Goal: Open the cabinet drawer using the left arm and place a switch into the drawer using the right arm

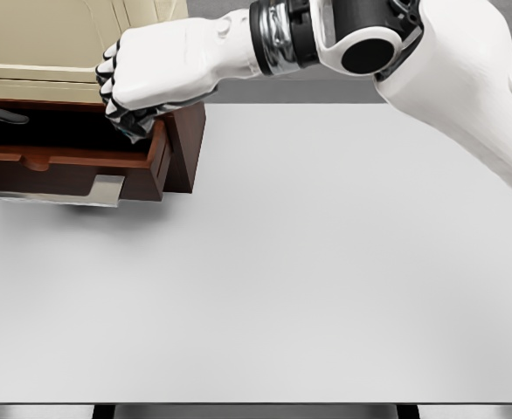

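— White flat table (308,279) is nearest to the camera. What stands on it?

— At its far left corner, a dark brown wooden cabinet (184,144) with cream top. Its drawer (72,166) is pulled out and has a flat metal handle (99,190).

— And the right hand (138,83)?

— It hangs over the drawer's right end, with fingers curled together. If it holds the switch, I cannot tell; no switch is visible.

— The left hand?

— Only something dark (1,115) shows inside the drawer, at the left edge.
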Available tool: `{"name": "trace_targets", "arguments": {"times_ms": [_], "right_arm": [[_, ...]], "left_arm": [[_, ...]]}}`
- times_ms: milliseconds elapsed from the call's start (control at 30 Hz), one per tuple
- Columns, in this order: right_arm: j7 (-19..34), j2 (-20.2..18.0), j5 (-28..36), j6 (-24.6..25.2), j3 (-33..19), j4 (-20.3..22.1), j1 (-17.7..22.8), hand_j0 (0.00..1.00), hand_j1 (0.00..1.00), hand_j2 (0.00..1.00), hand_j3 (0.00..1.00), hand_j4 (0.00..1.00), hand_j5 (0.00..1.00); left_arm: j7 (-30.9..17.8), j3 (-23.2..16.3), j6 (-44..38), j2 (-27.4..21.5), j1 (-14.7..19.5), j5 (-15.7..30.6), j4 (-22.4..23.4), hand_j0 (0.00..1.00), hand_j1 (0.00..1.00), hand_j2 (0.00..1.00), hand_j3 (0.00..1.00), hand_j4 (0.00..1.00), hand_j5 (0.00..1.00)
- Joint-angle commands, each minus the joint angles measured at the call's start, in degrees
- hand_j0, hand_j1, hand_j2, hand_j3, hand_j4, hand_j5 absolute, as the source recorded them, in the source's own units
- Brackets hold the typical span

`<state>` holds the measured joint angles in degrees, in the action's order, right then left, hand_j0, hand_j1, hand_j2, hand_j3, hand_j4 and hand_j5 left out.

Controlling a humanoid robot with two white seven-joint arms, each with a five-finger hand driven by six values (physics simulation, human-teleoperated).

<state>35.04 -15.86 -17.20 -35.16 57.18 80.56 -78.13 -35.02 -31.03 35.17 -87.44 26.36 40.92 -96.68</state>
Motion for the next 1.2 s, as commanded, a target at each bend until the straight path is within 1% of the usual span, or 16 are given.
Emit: {"name": "trace_targets", "arguments": {"times_ms": [0, 167, 367, 433, 500, 567, 733, 867, 900, 1167], "right_arm": [[0.0, 1.4, 0.1, 0.2, 0.0, -1.5, -0.1, 0.31, 0.31, 0.31, 0.31, 0.31, 0.31], [0.0, 2.8, 0.1, 0.2, 0.0, -5.0, -0.5, 0.31, 0.31, 0.31, 0.31, 0.31, 0.31], [0.0, 5.2, -0.4, 0.2, 0.6, -6.8, -1.0, 0.31, 0.31, 0.31, 0.31, 0.31, 0.31], [0.0, 6.2, -0.5, 0.2, 0.9, -8.6, -1.5, 0.31, 0.31, 0.31, 0.31, 0.31, 0.31], [0.0, 6.4, -0.5, 0.2, 0.9, -9.4, -1.6, 0.31, 0.31, 0.31, 0.31, 0.31, 0.31], [0.0, 7.6, -0.6, 0.2, 1.4, -11.2, -1.8, 0.31, 0.31, 0.31, 0.31, 0.31, 0.31], [0.0, 8.7, -0.6, 0.2, 2.1, -12.7, -2.2, 0.31, 0.31, 0.31, 0.31, 0.31, 0.31], [0.0, 9.4, -0.6, 0.2, 2.2, -14.7, -3.0, 0.31, 0.31, 0.31, 0.31, 0.31, 0.31], [0.0, 10.4, -0.7, 0.2, 2.2, -16.1, -3.0, 0.31, 0.31, 0.31, 0.31, 0.31, 0.31], [0.0, 10.5, -1.1, 0.2, 2.2, -16.8, -3.3, 0.31, 0.31, 0.31, 0.31, 0.31, 0.31]], "left_arm": [[0.0, 0.0, -0.2, 0.0, 0.0, 0.2, 0.0, 1.00, 1.00, 1.00, 1.00, 1.00, 1.00], [0.0, -0.1, -0.2, 0.0, 0.1, 0.1, 0.0, 1.00, 1.00, 1.00, 1.00, 1.00, 1.00], [0.0, -0.1, -0.2, 0.1, 0.0, 0.0, 0.0, 1.00, 1.00, 1.00, 1.00, 1.00, 1.00], [0.0, -0.2, -0.2, 0.1, 0.0, 0.0, 0.0, 1.00, 1.00, 1.00, 1.00, 1.00, 1.00], [0.0, -0.3, -0.2, 0.1, 0.0, -0.1, 0.0, 1.00, 1.00, 1.00, 1.00, 1.00, 1.00], [0.0, -0.3, -0.2, 0.2, 0.0, -0.8, 0.0, 1.00, 1.00, 1.00, 1.00, 1.00, 1.00], [0.0, -0.5, -0.2, 0.2, 0.0, -1.1, 0.1, 1.00, 1.00, 1.00, 1.00, 1.00, 1.00], [0.0, -0.4, -0.2, 0.2, 0.0, -1.2, 0.1, 1.00, 1.00, 1.00, 1.00, 1.00, 1.00], [0.0, -0.5, -0.2, 0.2, -0.1, -1.2, 0.1, 1.00, 1.00, 1.00, 1.00, 1.00, 1.00], [0.0, -0.4, -0.2, 0.5, -0.1, -1.9, 0.1, 1.00, 1.00, 1.00, 1.00, 1.00, 1.00]]}}
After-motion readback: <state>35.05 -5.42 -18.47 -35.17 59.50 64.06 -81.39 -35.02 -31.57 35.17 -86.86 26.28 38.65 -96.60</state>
